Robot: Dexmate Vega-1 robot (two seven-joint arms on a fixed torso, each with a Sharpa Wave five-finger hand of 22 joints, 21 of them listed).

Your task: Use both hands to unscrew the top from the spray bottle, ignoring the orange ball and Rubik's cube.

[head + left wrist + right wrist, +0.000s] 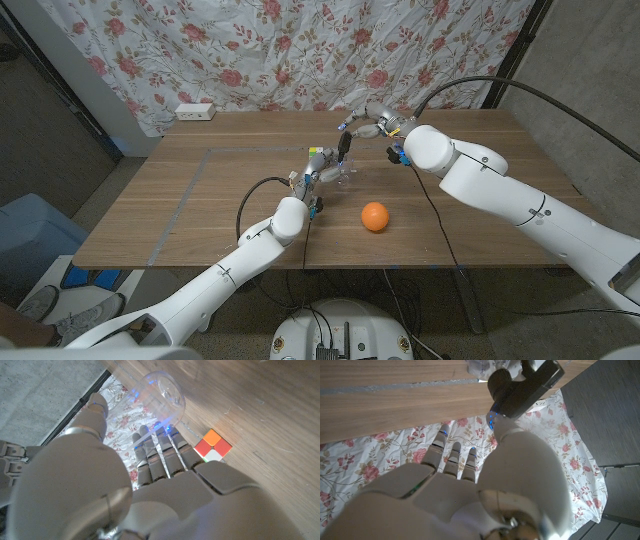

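fingers of the left hand (312, 182) are wrapped around the clear spray bottle (340, 172), seen in the left wrist view as fingers (161, 455) curled against the transparent bottle body. orange ball (374, 216) is set on the wooden table (180, 210) nearer the front edge, right of the left hand, apart from it. rubik's cube (213, 445) is seen just beside the left hand. bottle is held near table centre. black spray top (522, 386) is beside the right hand (372, 125). floral curtain (300, 50) is hung behind the table.
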